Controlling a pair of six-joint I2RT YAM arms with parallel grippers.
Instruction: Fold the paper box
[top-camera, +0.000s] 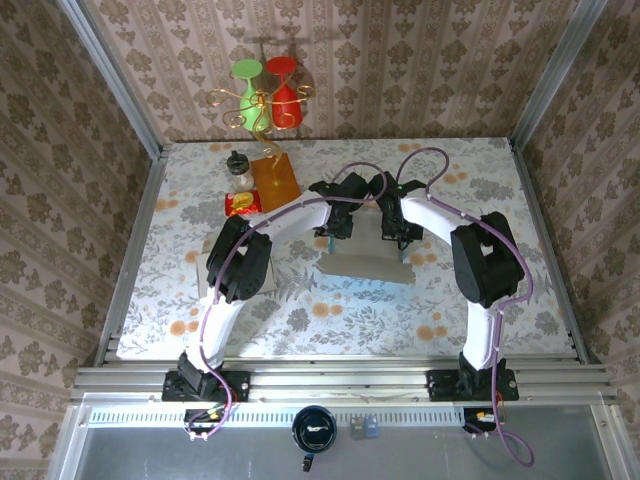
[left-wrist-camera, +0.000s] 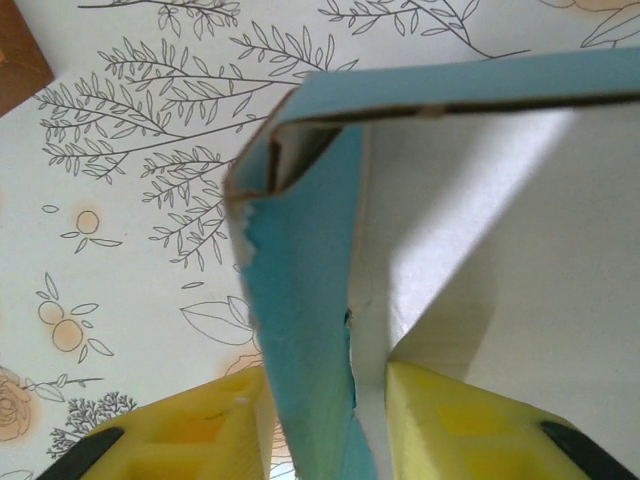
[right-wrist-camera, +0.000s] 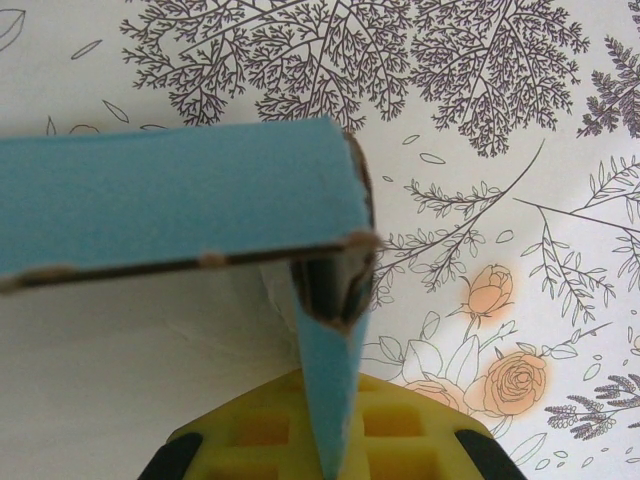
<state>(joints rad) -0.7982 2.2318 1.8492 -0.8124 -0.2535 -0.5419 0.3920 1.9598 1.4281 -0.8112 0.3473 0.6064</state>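
Your paper box (top-camera: 365, 265) lies lengthwise between both pincers — right gripper (right-wrist-camera: 325, 435) clamped on one wall, left gripper (left-wrist-camera: 320, 410) parted astride another.

A white floral-clothed table (top-camera: 450, 300) bears a blue paper box (top-camera: 360, 266), an orange-brown flat board (top-camera: 274, 178), a red-and-yellow packet (top-camera: 241, 204) and a small dark-lidded jar (top-camera: 238, 166).

A robot test cell dressed up as a home.
Damask wallpaper panels (top-camera: 60, 150) stand inside a bare aluminium frame (top-camera: 350, 378) around a table (top-camera: 330, 320) with a floral cloth. Robot arms (top-camera: 480, 260) are bolted to the front rail, and a wine-glass ornament (top-camera: 265, 95) sits at the back wall.
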